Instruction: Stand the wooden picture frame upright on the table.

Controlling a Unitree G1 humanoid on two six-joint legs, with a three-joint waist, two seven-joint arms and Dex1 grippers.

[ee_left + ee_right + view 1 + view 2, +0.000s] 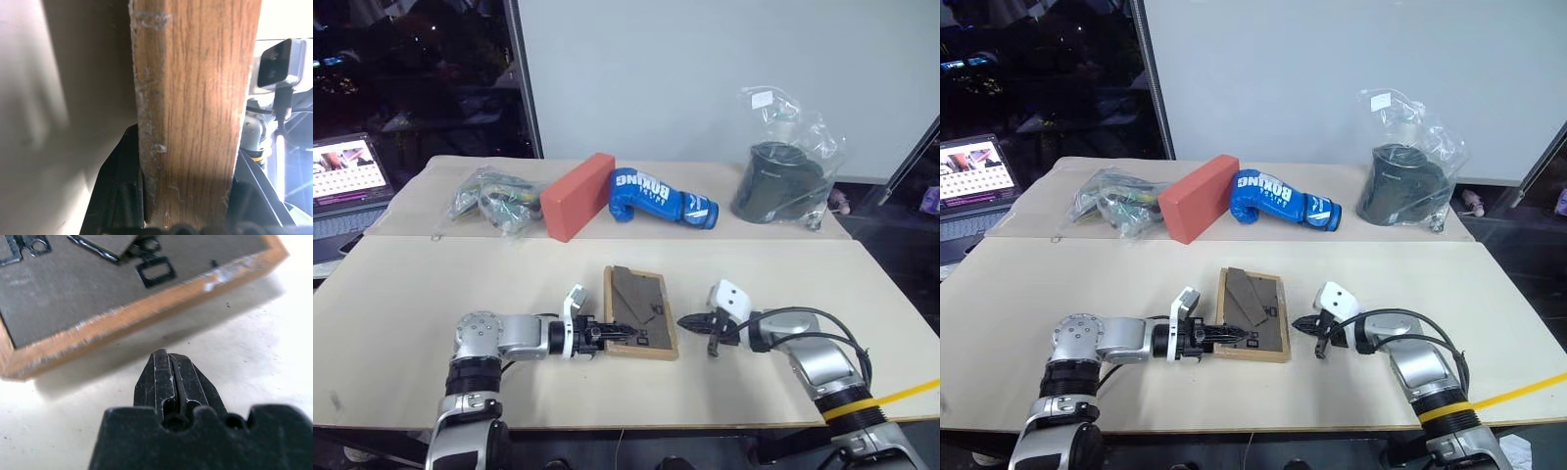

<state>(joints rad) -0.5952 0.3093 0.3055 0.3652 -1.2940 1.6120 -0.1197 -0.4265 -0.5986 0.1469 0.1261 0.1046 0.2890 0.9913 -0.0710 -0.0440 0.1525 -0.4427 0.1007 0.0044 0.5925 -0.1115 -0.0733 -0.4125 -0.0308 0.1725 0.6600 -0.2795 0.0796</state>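
The wooden picture frame (640, 311) lay flat, back side up, on the near panel of the bench (431, 284), roughly midway between its left and right edges and a little short of the front edge. Its dark back panel showed the fold-out stand and small metal fittings.

The left end effector (605, 334) reached in level from the left and met the frame at its left side, toward the near end. In the left wrist view the light-wood edge (193, 112) ran up between the two black fingers (120, 191), which stood on either side of it, closing on the rail.

The right end effector (690, 320) lay just beside the frame's right edge, apart from it, its tip pointing toward the frame. Its fingers (168, 382) were pressed together with nothing between them; a strip of bare bench separated the tip from the frame's side.

Along the far panel stood a crumpled clear bag of small items (494, 199) toward the far left, a red-orange block (578, 195) beside it, a blue boxing glove (661, 198) just beside the block, and a dark pot wrapped in clear plastic (781, 171) toward the far right corner.
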